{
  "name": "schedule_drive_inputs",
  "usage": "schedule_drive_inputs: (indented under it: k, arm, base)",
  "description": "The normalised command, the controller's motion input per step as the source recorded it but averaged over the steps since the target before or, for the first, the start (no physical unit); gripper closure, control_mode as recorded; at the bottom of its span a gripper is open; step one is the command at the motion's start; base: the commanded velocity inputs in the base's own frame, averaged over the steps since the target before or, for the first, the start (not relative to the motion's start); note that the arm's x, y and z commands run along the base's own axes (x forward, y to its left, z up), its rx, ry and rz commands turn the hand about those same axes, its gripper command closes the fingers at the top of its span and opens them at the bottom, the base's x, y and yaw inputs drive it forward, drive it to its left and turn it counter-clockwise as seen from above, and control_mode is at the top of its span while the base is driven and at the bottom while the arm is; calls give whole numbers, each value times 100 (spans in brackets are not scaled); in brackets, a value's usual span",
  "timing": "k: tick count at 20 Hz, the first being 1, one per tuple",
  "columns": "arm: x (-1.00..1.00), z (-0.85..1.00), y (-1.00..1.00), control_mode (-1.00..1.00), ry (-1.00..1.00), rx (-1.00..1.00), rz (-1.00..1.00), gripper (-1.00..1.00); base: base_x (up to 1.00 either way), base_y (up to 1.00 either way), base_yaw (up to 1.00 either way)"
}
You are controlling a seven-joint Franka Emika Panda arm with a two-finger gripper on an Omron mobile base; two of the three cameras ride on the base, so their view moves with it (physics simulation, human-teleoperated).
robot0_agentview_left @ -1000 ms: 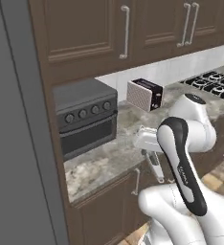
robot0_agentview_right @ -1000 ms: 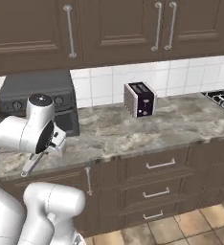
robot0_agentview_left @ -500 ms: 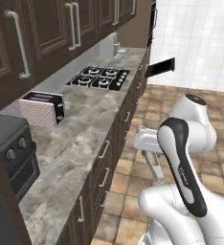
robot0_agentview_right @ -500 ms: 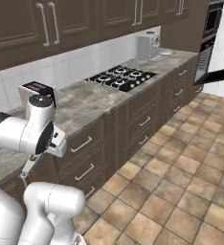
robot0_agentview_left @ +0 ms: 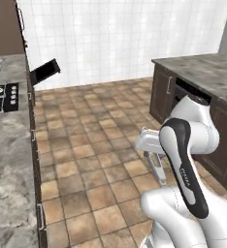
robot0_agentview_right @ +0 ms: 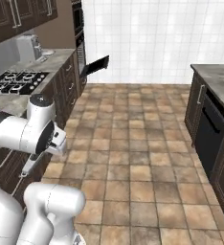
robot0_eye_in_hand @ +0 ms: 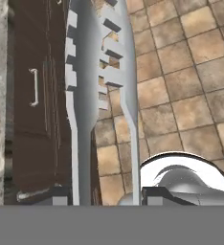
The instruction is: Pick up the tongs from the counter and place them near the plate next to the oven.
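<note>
My gripper point(robot0_eye_in_hand: 106, 196) is shut on the tongs point(robot0_eye_in_hand: 87, 95), whose two silvery toothed arms run up the middle of the hand view. In the left base view the tongs point(robot0_agentview_left: 156, 168) hang down from the gripper point(robot0_agentview_left: 152, 154) over the tiled floor. From the right they point(robot0_agentview_right: 31, 165) slant down beside the dark cabinets under the gripper point(robot0_agentview_right: 48, 152). The counter point(robot0_agentview_right: 51, 60) runs along the left to the oven point(robot0_agentview_right: 78, 28), whose door point(robot0_agentview_right: 95, 65) hangs open. A small pale plate point(robot0_agentview_right: 48, 51) lies at the counter's far end.
A silver coffee machine point(robot0_agentview_right: 29, 48) stands left of the plate, with a black cooktop point(robot0_agentview_right: 16, 77) nearer me. An island with dark cabinets point(robot0_agentview_right: 212, 119) lines the right side. Brown floor tiles point(robot0_agentview_right: 133, 124) spread between the two cabinet runs.
The whole picture has swung: the base has turned along the counter, away from the toaster and countertop box, toward the oven end. The tongs stay held in the gripper.
</note>
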Motion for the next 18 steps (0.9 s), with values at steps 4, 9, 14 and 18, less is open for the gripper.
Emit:
schedule_drive_inputs:
  k: [4, 9, 14, 18]
  arm:
    - [0, 0, 0, 100, 0, 0, 0, 100]
    - [0, 0, 0, 100, 0, 0, 0, 100]
    - [0, 0, 0, 100, 0, 0, 0, 100]
    - [0, 0, 0, 100, 0, 0, 0, 100]
  base:
    - [19, 0, -57]
    - [27, 0, -35]
    - [32, 3, -25]
    - [31, 0, -18]
